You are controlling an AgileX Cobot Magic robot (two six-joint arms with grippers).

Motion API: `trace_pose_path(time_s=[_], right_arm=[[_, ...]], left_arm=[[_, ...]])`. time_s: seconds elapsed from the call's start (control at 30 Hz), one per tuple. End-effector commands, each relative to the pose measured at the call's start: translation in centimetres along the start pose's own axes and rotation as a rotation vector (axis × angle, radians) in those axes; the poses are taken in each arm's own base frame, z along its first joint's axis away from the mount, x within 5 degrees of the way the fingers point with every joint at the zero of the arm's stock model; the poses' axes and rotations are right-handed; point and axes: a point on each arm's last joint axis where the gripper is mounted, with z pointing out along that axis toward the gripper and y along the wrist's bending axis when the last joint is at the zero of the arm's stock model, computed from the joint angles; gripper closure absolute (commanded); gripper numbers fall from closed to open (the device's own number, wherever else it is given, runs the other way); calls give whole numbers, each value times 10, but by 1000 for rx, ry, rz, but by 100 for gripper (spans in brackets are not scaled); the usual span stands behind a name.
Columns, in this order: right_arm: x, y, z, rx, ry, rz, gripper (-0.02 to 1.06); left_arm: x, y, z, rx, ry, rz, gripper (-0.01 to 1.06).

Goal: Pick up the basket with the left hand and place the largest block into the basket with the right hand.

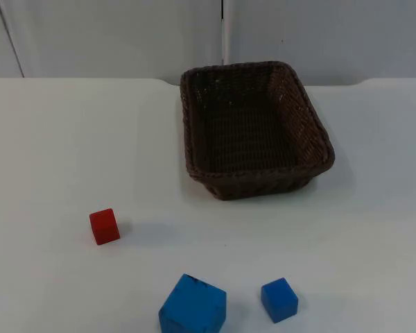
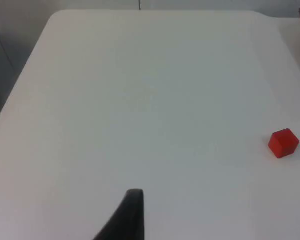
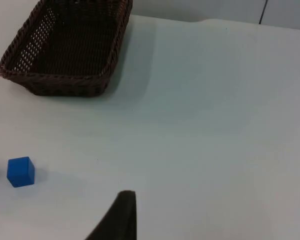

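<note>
Basket and blocks lie untouched on the table

The brown basket (image 1: pixel 256 128) stands near the wall. In front of it lie a red block (image 1: pixel 105 226), the big blue block (image 1: pixel 193 305) and a small blue block (image 1: pixel 279 300)

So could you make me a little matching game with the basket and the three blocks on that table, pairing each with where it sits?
Things:
1. basket
2. red block
3. large blue block
4. small blue block

Places (top view):
A. at the near edge of the table, right of a bigger block
B. alone on the left side of the table
C. toward the far side, near the grey wall
D. at the near edge, between the red block and the small blue one

Pairs: 1-C, 2-B, 3-D, 4-A
</note>
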Motion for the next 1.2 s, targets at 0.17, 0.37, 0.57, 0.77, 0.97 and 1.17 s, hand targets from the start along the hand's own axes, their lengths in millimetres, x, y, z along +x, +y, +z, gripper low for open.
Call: trace_pose_path(time_s=[0.17,0.37,0.57,0.77,0.97,1.17], right_arm=[[0,0,0,2,-3,-4,0],[0,0,0,2,-3,-4,0],[0,0,0,2,-3,-4,0],[0,0,0,2,-3,-4,0],[0,0,0,2,-3,-4,0],[0,0,0,2,-3,-4,0]], left_arm=[[-16,-1,4,11,31,-16,0],[-30,-3,11,30,62,-30,0],[-49,-10,20,110,69,-84,0],[-66,-15,26,165,32,-83,0],[-87,-20,34,215,6,-72,0],[-106,-21,46,232,43,-70,0]])
